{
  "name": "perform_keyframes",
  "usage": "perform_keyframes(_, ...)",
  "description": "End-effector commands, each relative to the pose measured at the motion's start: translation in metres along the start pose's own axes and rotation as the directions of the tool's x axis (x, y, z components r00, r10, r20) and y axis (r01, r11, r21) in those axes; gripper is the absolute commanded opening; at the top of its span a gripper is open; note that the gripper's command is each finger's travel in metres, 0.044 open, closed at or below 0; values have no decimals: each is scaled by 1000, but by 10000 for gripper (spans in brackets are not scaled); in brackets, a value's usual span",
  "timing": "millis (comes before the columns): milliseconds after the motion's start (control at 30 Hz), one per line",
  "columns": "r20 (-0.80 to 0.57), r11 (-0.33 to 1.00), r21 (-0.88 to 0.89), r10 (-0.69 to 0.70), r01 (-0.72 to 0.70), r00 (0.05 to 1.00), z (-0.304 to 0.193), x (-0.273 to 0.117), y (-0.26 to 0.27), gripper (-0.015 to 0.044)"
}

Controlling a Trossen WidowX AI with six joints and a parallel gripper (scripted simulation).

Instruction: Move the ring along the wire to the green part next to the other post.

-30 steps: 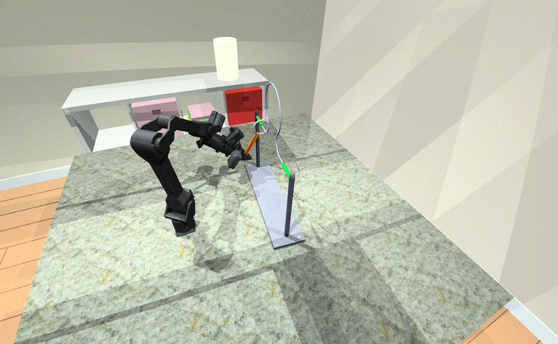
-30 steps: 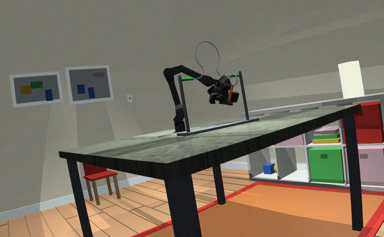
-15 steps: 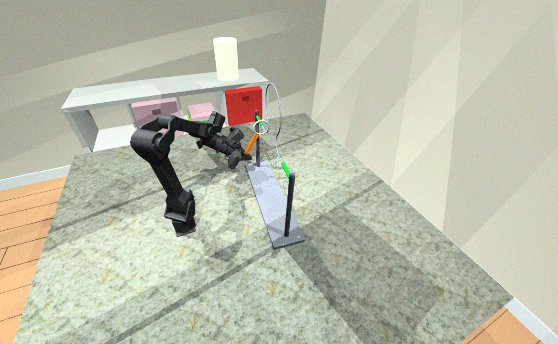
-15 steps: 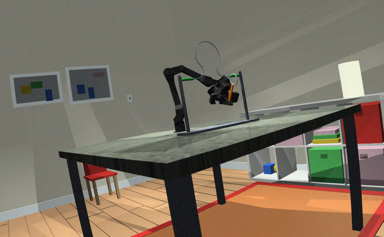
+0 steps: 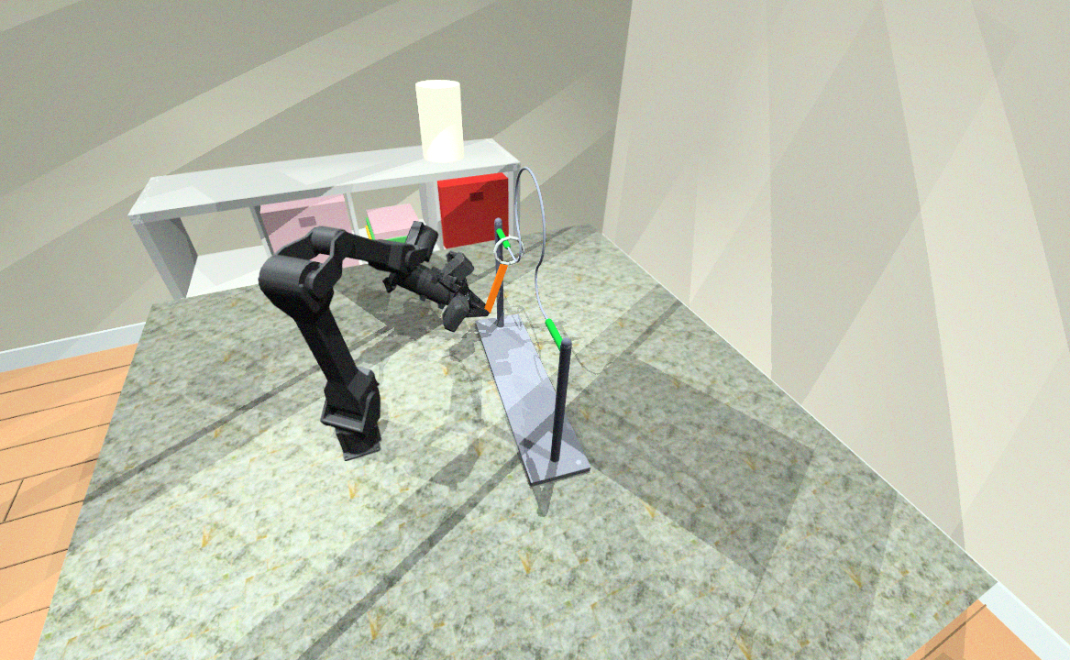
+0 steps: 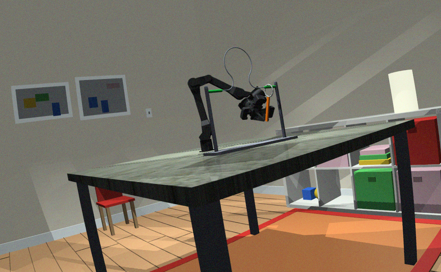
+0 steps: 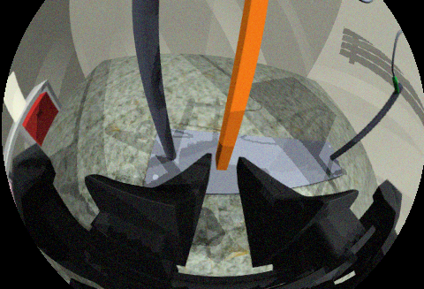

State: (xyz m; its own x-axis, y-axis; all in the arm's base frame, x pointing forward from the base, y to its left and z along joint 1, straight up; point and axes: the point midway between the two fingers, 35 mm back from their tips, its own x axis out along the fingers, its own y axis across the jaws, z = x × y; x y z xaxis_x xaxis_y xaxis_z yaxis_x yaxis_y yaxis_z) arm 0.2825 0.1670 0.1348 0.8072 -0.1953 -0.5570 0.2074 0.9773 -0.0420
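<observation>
The ring point(image 5: 495, 251) point(image 6: 273, 90) encircles the wire at the green part point(image 5: 501, 236) beside the far post point(image 5: 500, 305) point(image 6: 280, 111) point(image 7: 146, 37). Its orange handle point(image 5: 495, 287) point(image 6: 267, 108) point(image 7: 247, 46) hangs down, slightly slanted. My gripper point(image 5: 487, 313) point(image 7: 224, 160) is partly open around the handle's lower end; the wrist view shows a gap on each side of it. The other green part point(image 5: 553, 331) point(image 6: 215, 90) point(image 7: 395, 84) is beside the near post point(image 5: 560, 401) point(image 6: 211, 118). The ring's exact contact with the wire is too small to tell.
The thin grey wire point(image 5: 542, 246) point(image 6: 251, 67) rises in a tall loop between the green parts. Both posts stand on a flat grey base point(image 5: 513, 373) on the table point(image 5: 276, 533). A white shelf point(image 5: 276, 184) with a lamp point(image 5: 441, 123) stands beyond the table.
</observation>
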Motion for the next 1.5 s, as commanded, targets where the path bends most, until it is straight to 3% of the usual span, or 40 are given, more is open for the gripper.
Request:
perform_keyframes(0,-1,1000,3,-1,1,1000,0,-4,0,160)
perform_keyframes(400,-2,1000,8,-2,2,1000,-1,-49,0,160)
perform_keyframes(1000,-2,1000,8,-2,2,1000,-1,-49,0,160)
perform_keyframes(1200,-8,1000,2,2,-2,1000,-1,-97,0,317)
perform_keyframes(1333,-7,1000,2,2,-2,1000,-1,-99,-1,423)
perform_keyframes(1467,-7,1000,2,2,-2,1000,-1,-99,-1,440)
